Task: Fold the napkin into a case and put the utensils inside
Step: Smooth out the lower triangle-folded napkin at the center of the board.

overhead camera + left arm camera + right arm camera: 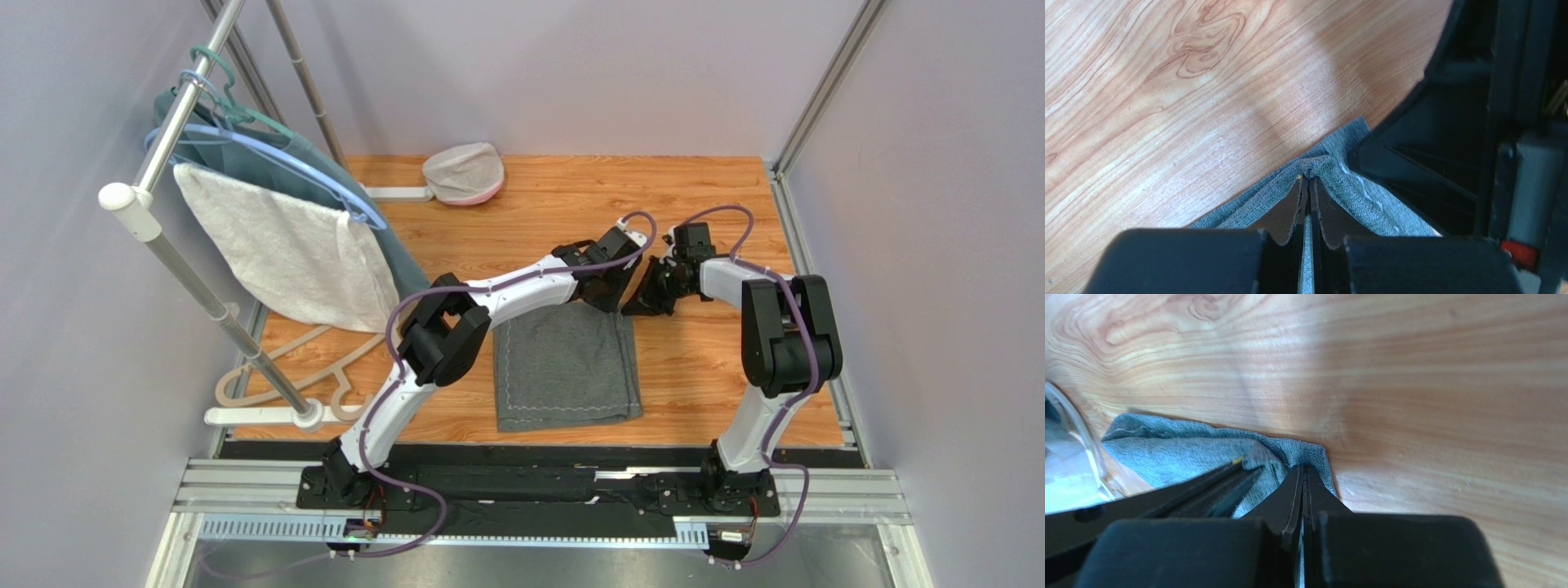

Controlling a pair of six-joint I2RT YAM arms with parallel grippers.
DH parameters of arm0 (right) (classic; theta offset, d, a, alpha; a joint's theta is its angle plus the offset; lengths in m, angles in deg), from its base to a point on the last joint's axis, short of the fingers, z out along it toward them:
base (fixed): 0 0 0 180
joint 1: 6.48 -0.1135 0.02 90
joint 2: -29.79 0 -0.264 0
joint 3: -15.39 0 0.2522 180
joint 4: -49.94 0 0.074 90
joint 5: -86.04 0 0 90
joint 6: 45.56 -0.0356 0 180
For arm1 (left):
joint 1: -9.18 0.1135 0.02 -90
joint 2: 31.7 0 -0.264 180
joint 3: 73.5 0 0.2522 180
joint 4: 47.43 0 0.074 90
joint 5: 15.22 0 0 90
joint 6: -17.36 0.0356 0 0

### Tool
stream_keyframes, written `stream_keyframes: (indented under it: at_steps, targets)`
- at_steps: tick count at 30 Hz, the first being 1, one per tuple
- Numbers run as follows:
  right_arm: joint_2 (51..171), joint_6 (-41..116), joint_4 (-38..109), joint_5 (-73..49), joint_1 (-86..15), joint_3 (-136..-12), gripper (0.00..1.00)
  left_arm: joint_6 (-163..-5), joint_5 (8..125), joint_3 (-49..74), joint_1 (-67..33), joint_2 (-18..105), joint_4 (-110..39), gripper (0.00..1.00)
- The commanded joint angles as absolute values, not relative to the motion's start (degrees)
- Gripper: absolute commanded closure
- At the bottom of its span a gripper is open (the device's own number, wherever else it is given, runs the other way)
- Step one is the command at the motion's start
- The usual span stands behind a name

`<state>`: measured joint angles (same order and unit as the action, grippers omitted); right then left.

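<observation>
From above, the dark grey woven cloth napkin (567, 374) lies flat on the orange wood-grain table (711, 368), near its middle and just beyond my bases. It is a near-square sheet, a little longer from left to right, its sides square to the table's edges. A thin pale stitched line runs inside its left and near edges. My left pincer (617, 289) and right pincer (646, 300) meet at its far right corner.

My left wrist view shows the left pincer (1309, 184) pressed together on a fold of the napkin (1250, 205). The cloth is puckered at the tips, with pale stitching on the right-hand flap.

My right wrist view shows the right pincer (1303, 474) likewise pinching the napkin's (1180, 453) rumpled corner, the cloth trailing off to the left over the wood.
</observation>
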<state>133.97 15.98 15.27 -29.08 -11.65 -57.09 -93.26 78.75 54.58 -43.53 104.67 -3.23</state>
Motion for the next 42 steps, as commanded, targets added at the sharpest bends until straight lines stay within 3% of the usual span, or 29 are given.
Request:
stream_keyframes:
  at_steps: [1, 10, 26, 29, 34, 40, 42]
  targets:
    - [136.76, 15.71, 17.46, -27.86, -11.49, -57.62, 1.0, -93.99, 77.25, 53.64, -43.46, 98.29, -5.1, 0.93]
    - [133.94, 16.06, 16.67, -26.9, -11.58, -56.03, 1.0, -96.8, 76.55, 52.5, -43.2, 93.81, -6.07, 0.94]
    - [129.47, 16.14, 12.01, -25.06, -10.79, -58.58, 1.0, -99.27, 73.03, 58.3, -40.57, 103.73, -5.37, 0.91]
    - [127.62, 16.93, 9.29, -22.42, -10.7, -59.9, 1.0, -99.27, 71.53, 59.35, -40.3, 104.35, -5.81, 0.84]
    - [122.44, 18.95, 4.45, -17.14, -10.7, -59.38, 0.99, -99.18, 69.07, 60.93, -40.21, 103.13, -5.55, 0.45]
    - [115.68, 17.9, 7.08, -26.79, -11.05, -51.3, 0.96, -99.27, 67.06, 58.56, -40.21, 99.43, -5.02, 0.44]
    - [114.0, 18.08, 7.96, -29.88, -11.4, -46.99, 0.88, -98.22, 66.17, 60.05, -40.21, 100.92, -4.14, 0.44]
